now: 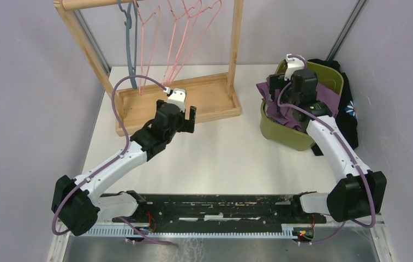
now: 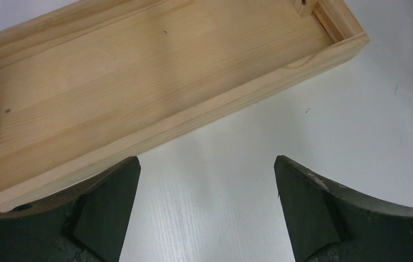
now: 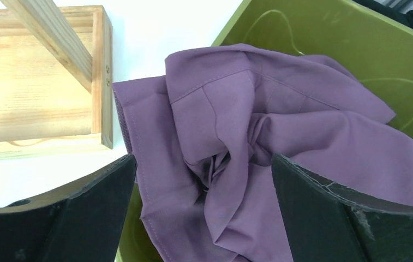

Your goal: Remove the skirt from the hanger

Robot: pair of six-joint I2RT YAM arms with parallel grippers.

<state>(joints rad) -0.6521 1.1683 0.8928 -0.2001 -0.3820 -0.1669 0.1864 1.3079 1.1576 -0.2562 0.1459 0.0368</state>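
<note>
A purple skirt (image 1: 276,98) lies crumpled in and over the left rim of an olive green bin (image 1: 286,134) at the right; it fills the right wrist view (image 3: 280,147). My right gripper (image 3: 204,180) is open just above the skirt, holding nothing. Several bare hangers, pink (image 1: 179,38) and one blue-grey (image 1: 131,43), hang on the wooden rack (image 1: 234,43) at the back. My left gripper (image 2: 207,185) is open and empty above the white table, just in front of the rack's wooden base tray (image 2: 155,71).
A dark garment (image 1: 350,106) lies behind and to the right of the bin. The rack's base tray (image 1: 215,101) and uprights stand at the back left. Grey walls close in on both sides.
</note>
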